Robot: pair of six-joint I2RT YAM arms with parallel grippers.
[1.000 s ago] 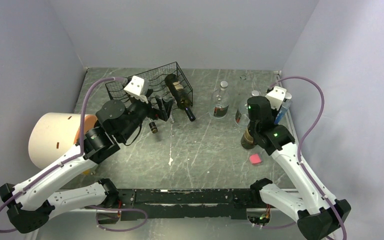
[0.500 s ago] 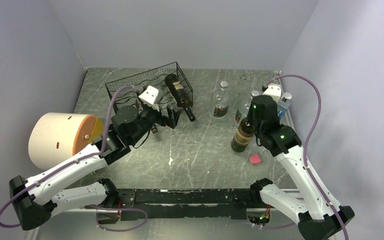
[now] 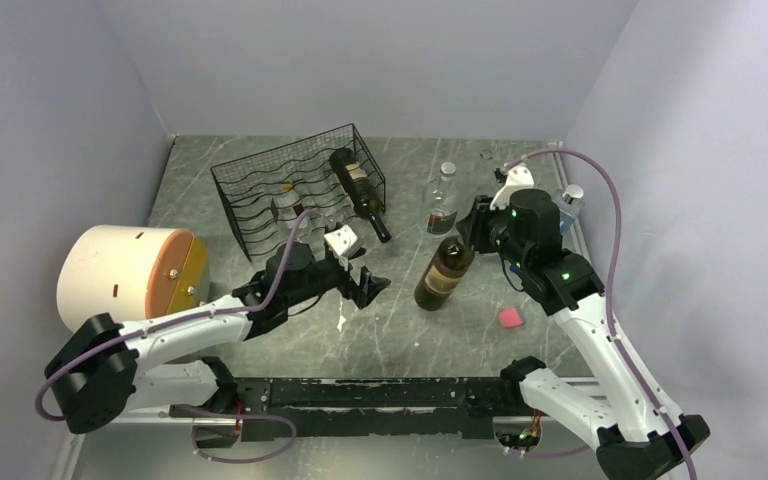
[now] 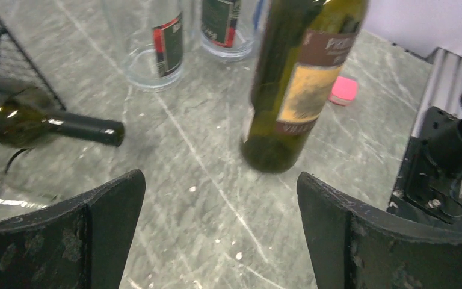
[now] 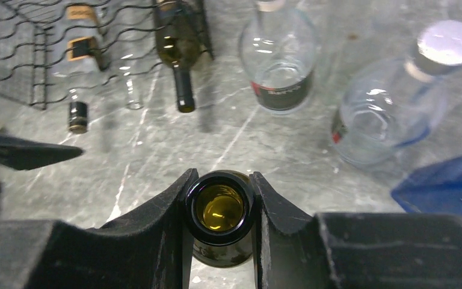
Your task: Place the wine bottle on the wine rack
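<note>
Tilted wine bottle (image 5: pixel 219 209), neck between right fingers (image 5: pixel 159 226)

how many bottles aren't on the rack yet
3. The green wine bottle, held at its neck in the right hand; a red-labelled clear bottle standing beyond it; a silver-capped clear bottle standing further right. The right arm may hide more.

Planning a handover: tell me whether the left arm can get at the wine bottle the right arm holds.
Probably yes. The left end effector is open, facing the wine bottle with only table between; the right end effector grips just its neck.
</note>
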